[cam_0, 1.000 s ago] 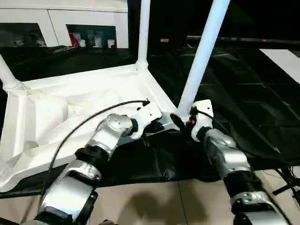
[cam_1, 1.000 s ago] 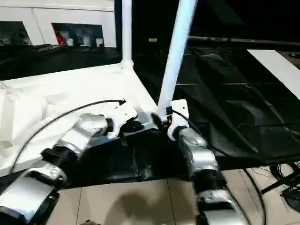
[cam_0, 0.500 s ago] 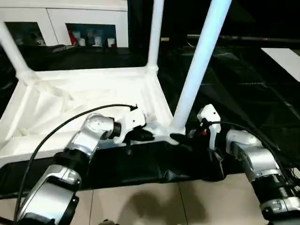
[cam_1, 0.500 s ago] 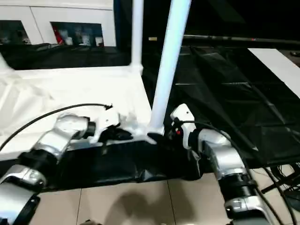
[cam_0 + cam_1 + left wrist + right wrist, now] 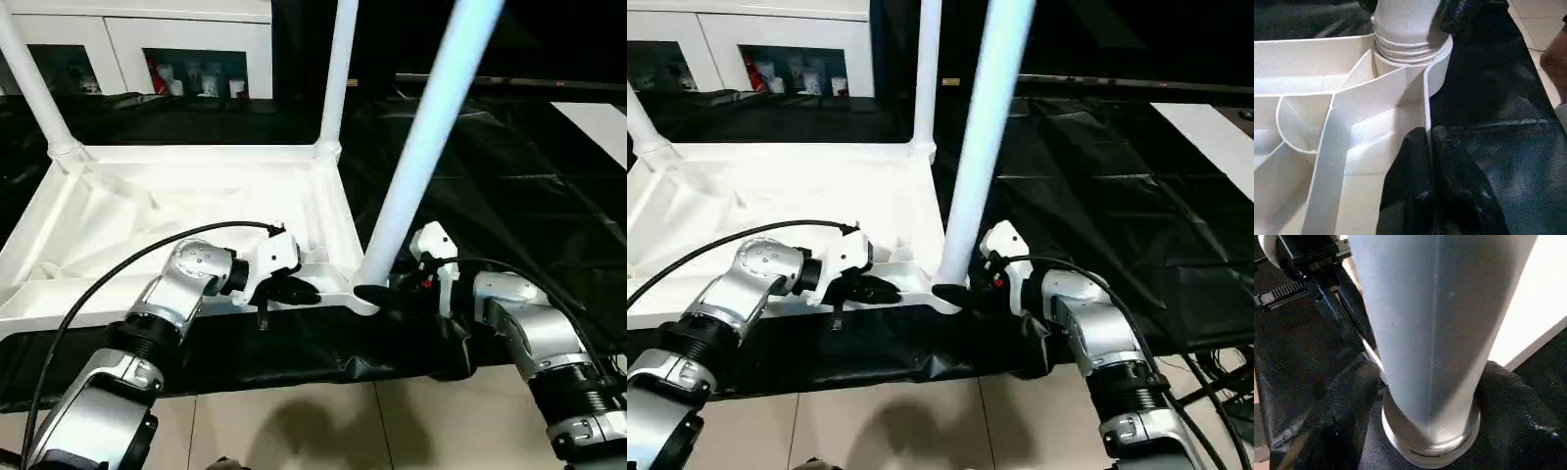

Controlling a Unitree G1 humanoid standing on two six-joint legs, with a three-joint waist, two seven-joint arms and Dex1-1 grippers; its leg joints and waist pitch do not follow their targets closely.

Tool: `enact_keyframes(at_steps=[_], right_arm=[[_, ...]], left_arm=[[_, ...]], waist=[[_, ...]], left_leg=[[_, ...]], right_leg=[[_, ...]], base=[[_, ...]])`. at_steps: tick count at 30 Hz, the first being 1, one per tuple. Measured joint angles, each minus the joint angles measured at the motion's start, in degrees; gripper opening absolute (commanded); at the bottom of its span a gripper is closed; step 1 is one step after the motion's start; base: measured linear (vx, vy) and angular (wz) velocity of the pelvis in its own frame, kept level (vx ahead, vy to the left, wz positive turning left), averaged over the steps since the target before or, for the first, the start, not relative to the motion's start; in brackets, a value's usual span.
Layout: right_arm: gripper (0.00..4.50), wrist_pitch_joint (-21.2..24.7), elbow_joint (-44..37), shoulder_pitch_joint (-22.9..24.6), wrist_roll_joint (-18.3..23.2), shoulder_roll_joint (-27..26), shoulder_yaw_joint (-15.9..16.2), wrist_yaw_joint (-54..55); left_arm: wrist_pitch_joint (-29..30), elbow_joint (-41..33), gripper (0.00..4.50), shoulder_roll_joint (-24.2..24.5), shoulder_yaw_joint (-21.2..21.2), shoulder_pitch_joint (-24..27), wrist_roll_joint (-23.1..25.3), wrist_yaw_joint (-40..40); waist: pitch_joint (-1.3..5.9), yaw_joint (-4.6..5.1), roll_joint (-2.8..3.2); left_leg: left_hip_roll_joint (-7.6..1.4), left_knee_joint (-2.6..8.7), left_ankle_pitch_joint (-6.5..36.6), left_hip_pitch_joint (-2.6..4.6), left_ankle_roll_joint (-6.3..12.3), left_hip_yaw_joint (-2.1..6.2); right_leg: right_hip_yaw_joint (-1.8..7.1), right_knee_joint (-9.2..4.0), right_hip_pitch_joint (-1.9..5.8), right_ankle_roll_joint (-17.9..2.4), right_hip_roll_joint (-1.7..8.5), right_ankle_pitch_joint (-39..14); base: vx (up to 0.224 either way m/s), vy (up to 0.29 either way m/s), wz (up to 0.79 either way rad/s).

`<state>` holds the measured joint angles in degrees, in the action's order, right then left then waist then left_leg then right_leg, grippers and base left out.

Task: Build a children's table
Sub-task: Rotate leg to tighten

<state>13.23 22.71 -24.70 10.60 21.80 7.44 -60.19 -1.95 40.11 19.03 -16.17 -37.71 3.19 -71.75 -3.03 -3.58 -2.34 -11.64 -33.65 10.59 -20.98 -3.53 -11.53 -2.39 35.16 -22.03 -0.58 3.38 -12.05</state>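
1. The white tabletop [image 5: 196,211] lies upside down on black sheeting [image 5: 509,176], ribbed underside up, its near edge just beyond the tiled floor [image 5: 323,431].
2. Three white legs rise from its corner sockets: the near-right leg [image 5: 421,147], the far-right leg [image 5: 338,73] and the far-left leg [image 5: 29,83].
3. The left pincer [image 5: 294,291] is clenched, its black fingers [image 5: 1425,161] pressed together over the thin near rim wall of the tabletop, just beside the near-right socket [image 5: 1405,54].
4. The right pincer [image 5: 377,292] sits at the base of the near-right leg, one black finger on each side of it where it enters the socket. Whether the fingers press on the leg or stand just off it I cannot tell.
5. Behind the tabletop stands a white cabinet [image 5: 186,49] with glass doors and small objects inside.
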Motion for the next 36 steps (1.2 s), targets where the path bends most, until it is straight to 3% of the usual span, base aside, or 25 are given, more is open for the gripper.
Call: enact_keyframes(at_steps=[11, 18, 24, 28, 32, 34, 36], right_arm=[[2.17, -0.88, 0.03, 0.04, -0.19, 0.09, -0.15, 0.38], [2.07, -1.32, 3.61, 0.2, -1.4, -5.21, -3.83, 13.46], [2.06, 0.13, 8.11, -3.0, -3.82, -12.44, -8.2, 30.94], [2.05, 0.36, 10.17, -4.86, -4.04, -15.74, -10.19, 38.15], [2.05, -0.4, 10.4, -5.01, -4.28, -16.29, -10.36, 38.96], [2.61, -0.23, 10.16, -4.98, -4.06, -15.15, -10.35, 35.69], [2.74, 0.16, 9.55, -4.65, -3.38, -13.1, -10.17, 30.27]], left_arm=[[0.23, -0.11, 0.0, -0.16, -0.05, 0.1, 0.21, 0.42], [0.84, 5.37, 0.0, -5.35, 0.15, -2.57, 3.07, 11.46], [4.8, 11.28, 0.0, -12.01, 0.6, -6.24, 5.68, 24.02], [5.99, 12.7, 0.0, -13.72, 0.62, -7.42, 6.08, 27.48], [5.7, 13.0, 0.0, -13.59, 0.69, -7.67, 6.18, 27.52], [5.39, 13.07, 0.0, -13.03, 0.65, -7.88, 6.16, 26.16], [5.06, 12.96, 0.0, -12.42, 0.58, -7.93, 6.03, 24.19]], waist=[[0.06, -0.05, -0.09], [0.22, 0.06, -0.33], [0.29, 0.65, -0.44], [0.29, 1.05, -0.44], [0.29, 1.09, -0.45], [0.27, 1.1, -0.45], [0.27, 1.04, -0.45]], left_leg=[[0.0, -0.04, 0.0, 0.04, 0.0, 0.0], [0.02, -0.22, 0.0, 0.21, -0.01, 0.0], [0.06, -0.23, 0.0, 0.64, -0.01, 0.02], [0.06, -0.16, 0.01, 0.67, -0.01, 0.05], [0.06, -0.07, 0.01, 0.67, -0.01, 0.06], [0.06, -0.06, 0.01, 0.64, -0.01, 0.06], [0.06, 0.0, 0.01, 0.6, -0.02, 0.06]], right_leg=[[0.0, 0.03, 0.04, 0.0, 0.0, 0.0], [0.03, 0.05, 0.29, -0.09, 0.07, 0.1], [0.03, -0.13, 0.62, 0.16, 0.1, -0.02], [0.01, -0.16, 0.59, 0.18, 0.1, -0.02], [-0.02, -0.15, 0.56, 0.2, 0.1, 0.05], [-0.02, -0.15, 0.51, 0.21, 0.1, 0.06], [-0.02, -0.16, 0.47, 0.0, 0.1, 0.23]], base=[[0.0, 0.0, 0.0], [0.0, 0.0, 0.0], [0.0, 0.0, 0.0], [0.0, 0.0, 0.0], [0.0, 0.0, 0.0], [0.0, 0.0, 0.0], [0.0, 0.0, 0.0]])
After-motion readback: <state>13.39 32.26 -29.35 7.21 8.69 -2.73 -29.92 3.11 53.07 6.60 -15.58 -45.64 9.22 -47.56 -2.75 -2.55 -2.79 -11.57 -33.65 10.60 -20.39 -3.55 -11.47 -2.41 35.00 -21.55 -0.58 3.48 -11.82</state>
